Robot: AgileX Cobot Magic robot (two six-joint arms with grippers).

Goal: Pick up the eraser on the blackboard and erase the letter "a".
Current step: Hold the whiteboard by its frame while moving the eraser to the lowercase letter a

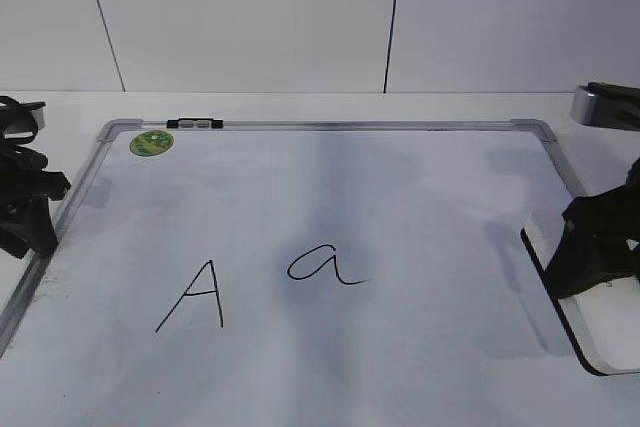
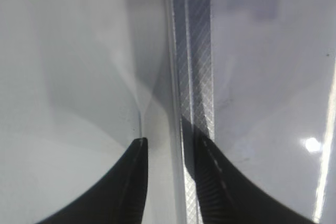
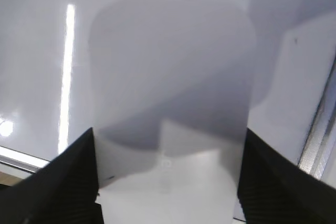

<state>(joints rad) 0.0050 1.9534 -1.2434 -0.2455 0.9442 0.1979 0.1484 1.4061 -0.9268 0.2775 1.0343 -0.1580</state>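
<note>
Over the right edge of the blackboard point(image 1: 400, 207): eraser point(image 1: 590, 332), white with a thin black underside, raised by the frame. Right end effector point(image 1: 590, 252) down over it, fingers point(image 3: 63, 182) either side of the block, looks pressed against both sides so grasping the eraser, lifted off the board. Near board centre: letter "a" point(image 1: 325, 265), untouched, with capital A point(image 1: 195, 297) just left of it. Top left corner: green sticker point(image 1: 152, 142). Over at the left frame rail: left end effector point(image 2: 170, 171), released, straddling the rail with nothing between the fingers. Under it all, white bench point(image 1: 300, 107)
</note>
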